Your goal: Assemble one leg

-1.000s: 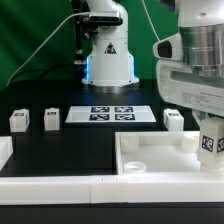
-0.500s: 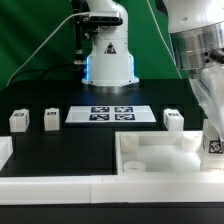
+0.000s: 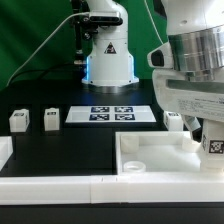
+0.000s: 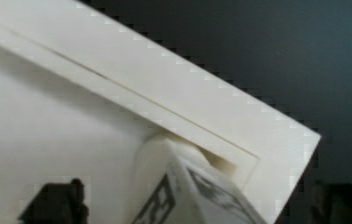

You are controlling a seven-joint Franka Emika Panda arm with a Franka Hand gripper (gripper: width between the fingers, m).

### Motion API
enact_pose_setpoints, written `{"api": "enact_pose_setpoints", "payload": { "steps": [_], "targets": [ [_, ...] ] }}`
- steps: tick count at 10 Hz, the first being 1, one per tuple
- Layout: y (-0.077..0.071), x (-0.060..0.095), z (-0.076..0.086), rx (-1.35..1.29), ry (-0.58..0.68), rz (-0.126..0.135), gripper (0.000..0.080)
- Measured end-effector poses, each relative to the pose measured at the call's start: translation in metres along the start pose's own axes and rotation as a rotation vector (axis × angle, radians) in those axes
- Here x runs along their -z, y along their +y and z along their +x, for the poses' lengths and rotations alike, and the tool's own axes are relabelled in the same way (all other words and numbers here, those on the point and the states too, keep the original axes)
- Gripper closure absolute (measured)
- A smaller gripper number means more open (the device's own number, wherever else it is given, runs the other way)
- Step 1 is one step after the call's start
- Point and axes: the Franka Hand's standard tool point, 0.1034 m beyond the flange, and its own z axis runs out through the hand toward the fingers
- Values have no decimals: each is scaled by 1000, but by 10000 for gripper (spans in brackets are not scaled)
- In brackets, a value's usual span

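Black table: three loose legs, a fourth leg at the open gripper.

four legs show in the exterior view, at and, with one marker board, one white tray-like piece and one gripper.
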Motion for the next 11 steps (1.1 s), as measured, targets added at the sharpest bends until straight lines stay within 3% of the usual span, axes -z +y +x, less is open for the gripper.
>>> {"api": "enact_pose_setpoints", "payload": {
  "steps": [2,3,6,7,8,10,11],
  "targets": [
    [0,0,0,222,3,-8,151],
    [-3,2,-5,350,17,-43,151],
    [-8,7,-1,806,53,-92,150],
    [-7,6,1,829,52,-94,202],
    [-7,6,1,766,53,-91,202],
    [-5,6,2,721,55,-93,478],
    [-2,5,6,586,62,-93,478]
  ]
}}
